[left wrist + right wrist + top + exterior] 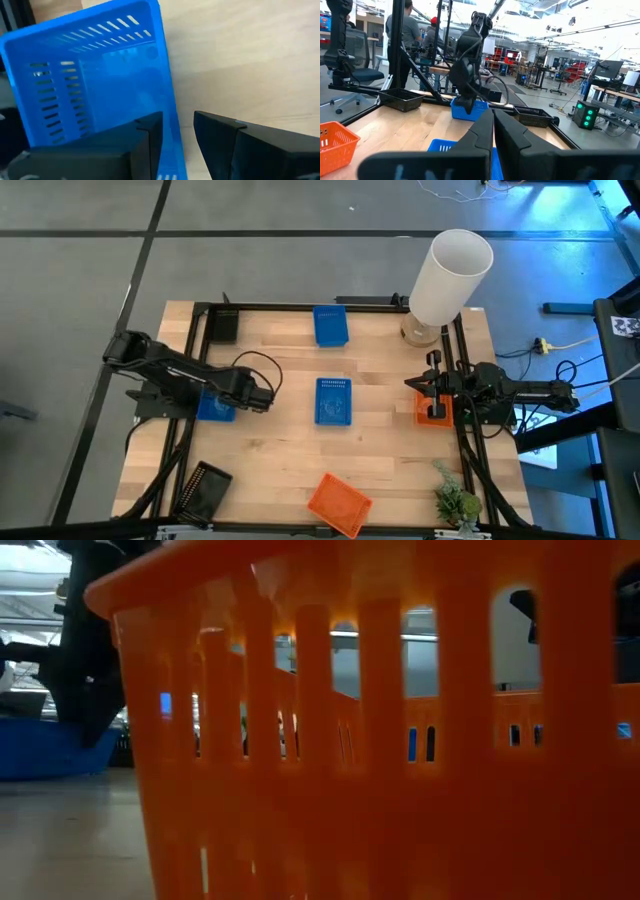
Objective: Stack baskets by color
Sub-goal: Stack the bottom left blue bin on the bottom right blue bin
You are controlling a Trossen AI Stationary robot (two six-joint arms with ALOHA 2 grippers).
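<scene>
Three blue baskets stand on the wooden table: one at the far edge (331, 325), one in the middle (333, 400) and one at the left (215, 408). My left gripper (177, 122) points down over the left one (90, 85). It is open, with one finger inside a long wall (170, 107) and one outside. An orange basket (338, 505) lies at the near edge and fills the low view (350, 740). Another orange basket (433, 410) sits under my right gripper (493, 130), which is shut and level at the right edge. Black baskets rest at the far left (222, 325) and near left (203, 490).
A tall white cylinder (450, 275) stands at the far right corner. A small green plant (455, 502) sits at the near right corner. A black frame (300, 307) runs round the table. People stand in the room beyond (415, 30). Bare wood lies between the baskets.
</scene>
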